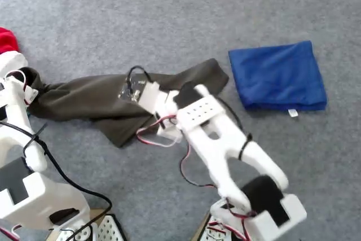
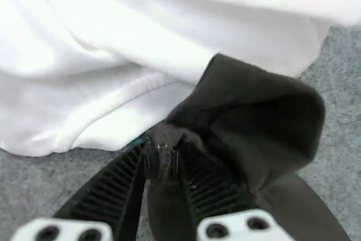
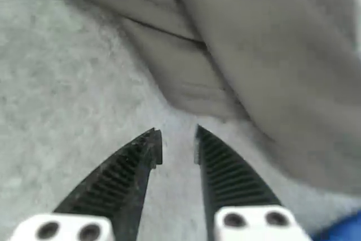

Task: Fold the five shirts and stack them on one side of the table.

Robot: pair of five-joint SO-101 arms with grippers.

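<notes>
A dark grey shirt (image 1: 107,103) lies stretched across the table's middle left, partly folded lengthwise. My left gripper (image 2: 163,159) is shut on a bunched end of the dark grey shirt (image 2: 254,122); in the high view that end sits at the left edge by the left gripper (image 1: 27,86). My right arm (image 1: 197,114) stands over the shirt's middle. Its gripper (image 3: 175,142) is open, with nothing between the fingers, just above the table beside an edge of the shirt (image 3: 271,71). A folded blue shirt (image 1: 278,75) lies at the right.
A white shirt (image 2: 113,55) lies bunched just beyond the left gripper, and at the table's left edge it shows as the white shirt (image 1: 10,60) under a red one (image 1: 7,39). The grey table (image 1: 169,21) runs bare along the back. Loose arm cables (image 1: 163,134) hang beside the right arm.
</notes>
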